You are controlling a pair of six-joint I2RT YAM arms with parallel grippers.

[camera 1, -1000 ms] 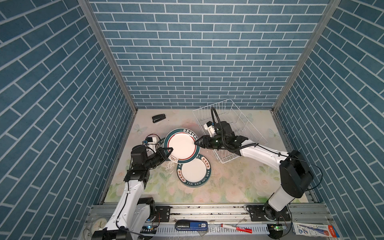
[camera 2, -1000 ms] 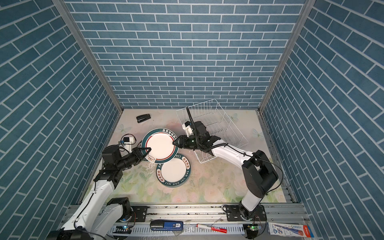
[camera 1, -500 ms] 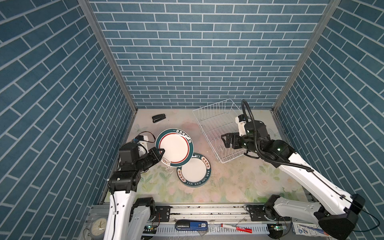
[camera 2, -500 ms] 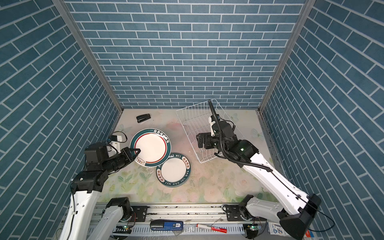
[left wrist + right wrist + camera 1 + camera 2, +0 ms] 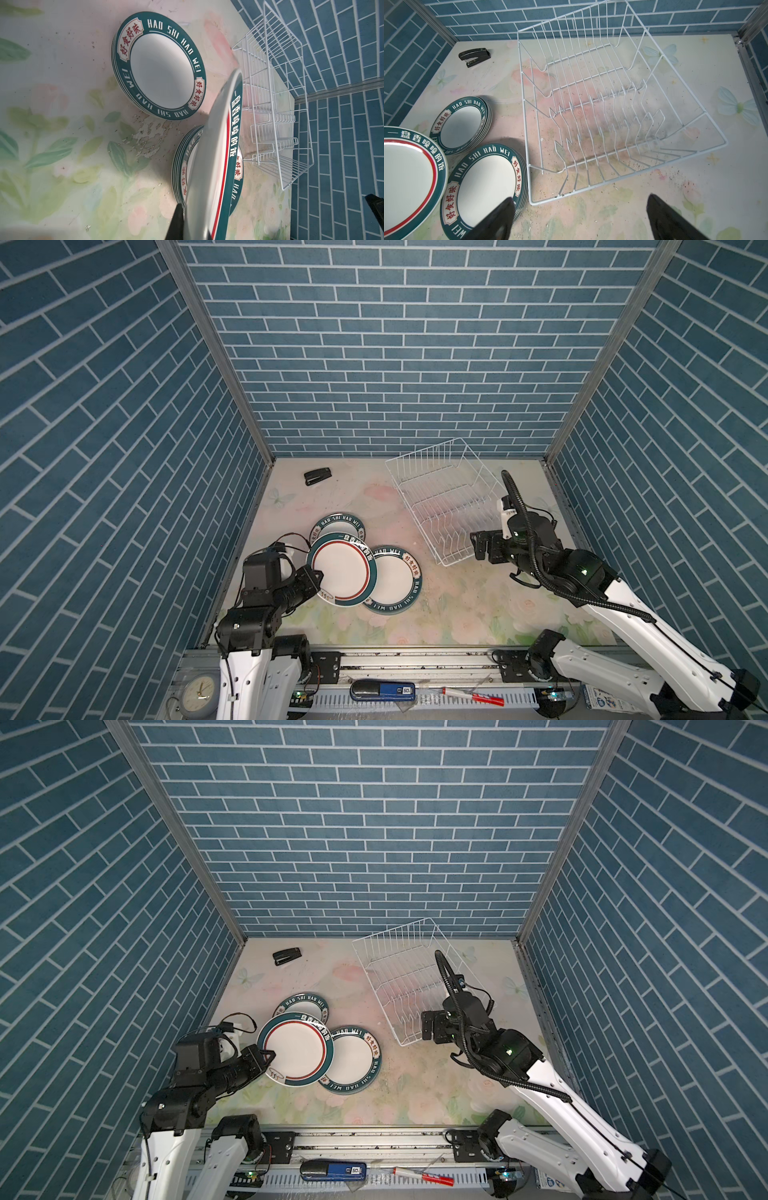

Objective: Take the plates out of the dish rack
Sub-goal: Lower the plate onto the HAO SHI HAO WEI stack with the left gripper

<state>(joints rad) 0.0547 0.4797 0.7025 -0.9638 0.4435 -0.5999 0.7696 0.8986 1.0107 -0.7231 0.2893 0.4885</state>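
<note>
Left gripper [image 5: 318, 574] is clamping tight on the rim of a plate [image 5: 340, 568] with a green rim and a red ring. It's holding the plate off the bench [image 5: 457, 605], over the left half, toward the near left corner. In both top views the plate is facing up and overlapping two piles of green-rimmed "HAO SHI HAO WEI" plates. One stack [image 5: 338, 524] is sitting just behind it toward the far edge. The second stack [image 5: 395, 580] is lying beside it toward the bench's middle. Both stacks are resting flat on the bench. The left wrist view is showing the held plate nearly edge-on, with one dark finger [image 5: 176, 218] pressing its underside. Right gripper [image 5: 478, 546] is hanging with its jaws spread wide and gripping nothing, just off the near corner of the dish rack [image 5: 413, 512]. The rack is sitting on the right half of the bench, toward the far edge and skewed to the bench edges. Bench surface is showing through its wire dividers in the right wrist view. A black stapler [image 5: 318, 477] is lying near the far left corner, well apart from the plates.
</note>
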